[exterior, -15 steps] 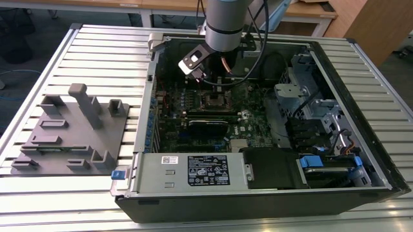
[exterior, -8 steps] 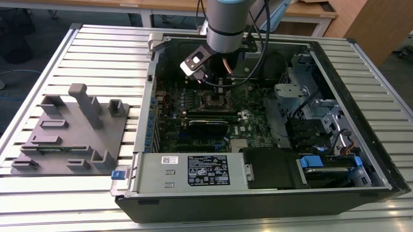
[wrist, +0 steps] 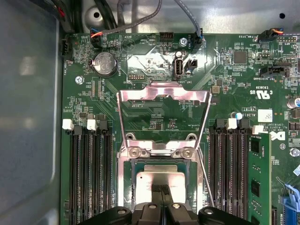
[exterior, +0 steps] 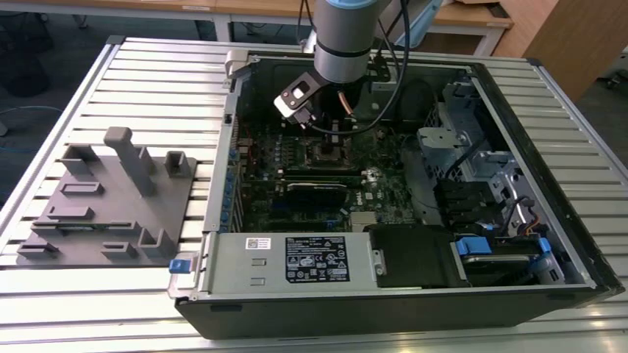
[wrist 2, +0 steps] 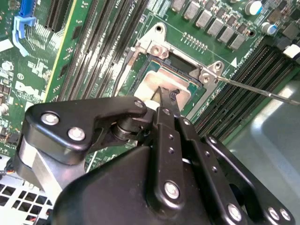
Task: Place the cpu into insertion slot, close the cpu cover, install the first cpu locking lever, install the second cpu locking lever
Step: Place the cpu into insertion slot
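Seen in the first wrist view: hand (wrist: 161, 189) pinched shut, empty, tips at cpu (wrist: 151, 178) seated in insertion slot (wrist: 132, 182), cpu cover (wrist: 163, 92) standing open.

Count as I find it at my station:

- slatted table (exterior: 147, 81): one
- computer case (exterior: 393, 305): one
- grey fixture block (exterior: 103, 217): one
- cpu (wrist: 157, 178): one
- insertion slot (wrist 2: 180, 62): one
- cpu cover (wrist: 161, 93): one
- locking lever (wrist 2: 262, 93): two, the second (wrist 2: 127, 65) across the socket
- memory-slot bank (wrist: 91, 173): two, the other (wrist: 229, 168) opposite
- coin cell (wrist: 105, 64): one
- my gripper (wrist: 161, 190): one
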`<state>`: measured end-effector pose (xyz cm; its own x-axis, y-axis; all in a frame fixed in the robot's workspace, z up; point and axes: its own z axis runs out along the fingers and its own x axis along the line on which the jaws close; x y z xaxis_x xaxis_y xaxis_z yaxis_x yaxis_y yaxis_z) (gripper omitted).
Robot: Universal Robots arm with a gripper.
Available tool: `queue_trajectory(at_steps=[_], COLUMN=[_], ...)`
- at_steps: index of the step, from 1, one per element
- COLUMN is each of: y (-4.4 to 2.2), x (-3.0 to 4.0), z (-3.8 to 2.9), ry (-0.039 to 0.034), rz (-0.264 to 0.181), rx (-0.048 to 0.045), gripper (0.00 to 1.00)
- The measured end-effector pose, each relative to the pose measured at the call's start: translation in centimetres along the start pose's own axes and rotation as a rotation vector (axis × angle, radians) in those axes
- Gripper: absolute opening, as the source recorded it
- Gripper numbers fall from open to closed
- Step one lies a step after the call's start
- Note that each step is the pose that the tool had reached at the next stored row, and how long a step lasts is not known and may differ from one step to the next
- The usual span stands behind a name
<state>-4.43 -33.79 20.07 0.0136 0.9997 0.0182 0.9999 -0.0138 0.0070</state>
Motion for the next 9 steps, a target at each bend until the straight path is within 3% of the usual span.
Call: queue_trajectory(at_steps=[9], y=[0.0], x=[-0.01], z=[0.21], ry=[-0.0002], rz=[0.0], rx=[0.0002], gripper=[0.11])
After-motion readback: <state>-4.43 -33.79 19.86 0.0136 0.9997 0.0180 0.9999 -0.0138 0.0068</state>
